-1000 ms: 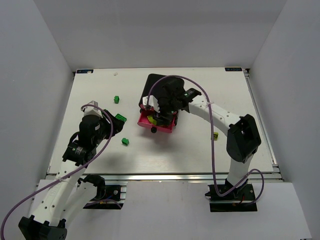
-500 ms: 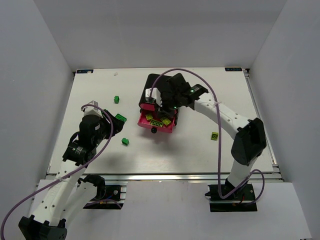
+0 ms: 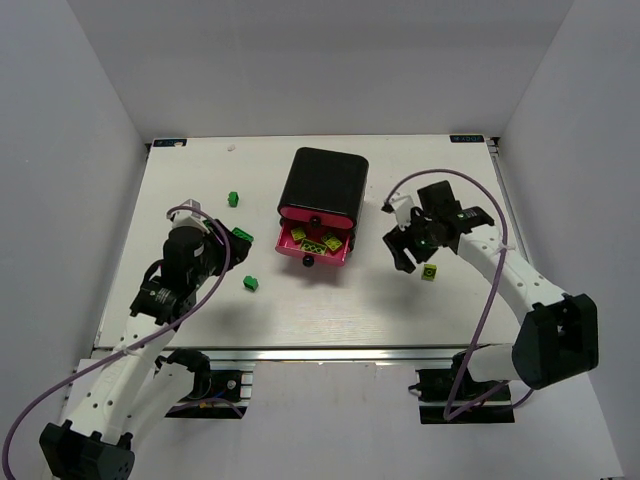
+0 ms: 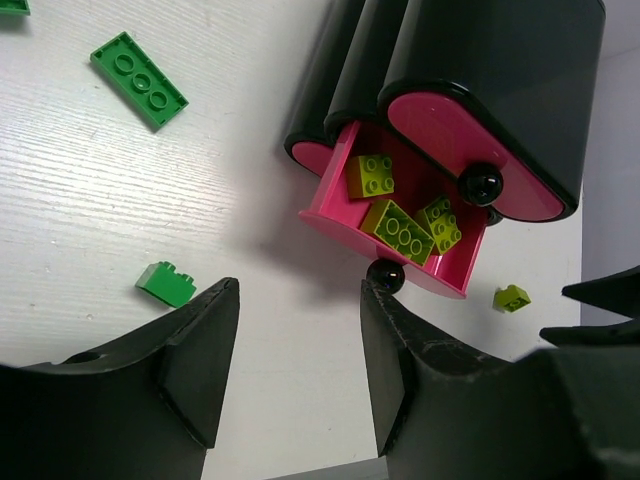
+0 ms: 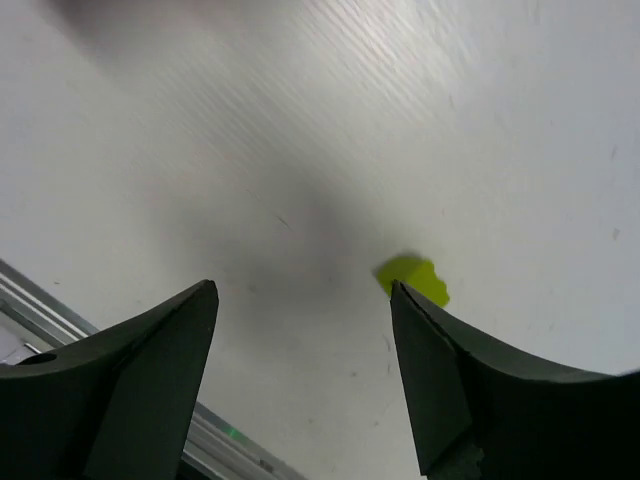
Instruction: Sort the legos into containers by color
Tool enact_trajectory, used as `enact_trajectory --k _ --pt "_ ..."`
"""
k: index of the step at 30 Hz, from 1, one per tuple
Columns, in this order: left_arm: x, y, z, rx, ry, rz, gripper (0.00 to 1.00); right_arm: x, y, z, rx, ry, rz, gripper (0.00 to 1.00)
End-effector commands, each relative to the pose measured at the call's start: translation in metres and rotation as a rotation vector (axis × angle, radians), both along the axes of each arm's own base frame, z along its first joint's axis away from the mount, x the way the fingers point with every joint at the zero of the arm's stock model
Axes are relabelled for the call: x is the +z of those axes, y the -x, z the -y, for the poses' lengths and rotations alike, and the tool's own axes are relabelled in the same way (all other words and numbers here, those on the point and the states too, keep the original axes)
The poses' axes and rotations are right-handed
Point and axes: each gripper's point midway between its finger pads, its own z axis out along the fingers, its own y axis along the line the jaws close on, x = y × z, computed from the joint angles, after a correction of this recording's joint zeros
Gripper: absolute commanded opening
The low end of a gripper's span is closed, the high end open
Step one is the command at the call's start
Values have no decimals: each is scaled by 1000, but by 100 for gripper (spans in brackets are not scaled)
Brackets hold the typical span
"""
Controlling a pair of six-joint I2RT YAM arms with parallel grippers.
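**Right hand open above a stray yellow-green brick**

I have the right hand spread wide and empty, pointing down at the table. The loose yellow-green brick lies just ahead of it, nearer its right finger than its left. I judge it needs a small shift that way before closing.

The drawer is well apart from this hand, on the left arm's side. It is pulled out of the black casing, so a drop can go straight in. Three yellow-green bricks already lie in it, so I take it as this colour's home.

The left hand is also open and carries nothing. It is poised near the drawer's front, with a small green brick just off its left finger and a flat green plate farther ahead.

The stray brick is tiny, bright lime and blocky, and touches nothing else on the table.
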Motion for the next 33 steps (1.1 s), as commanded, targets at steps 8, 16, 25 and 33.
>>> enact_trajectory --k 8,16,25,33 --pt "2 -6 8 -46 3 16 62 -54 -8 92 -483 254 -89 67" --pt "5 0 5 -33 13 23 62 -63 -24 74 -712 75 -254 68" --pt "9 3 2 -14 18 19 62 -80 -39 68 -793 29 -357 67" --pt "10 4 0 -4 11 18 62 -88 -34 88 -839 123 -348 63"
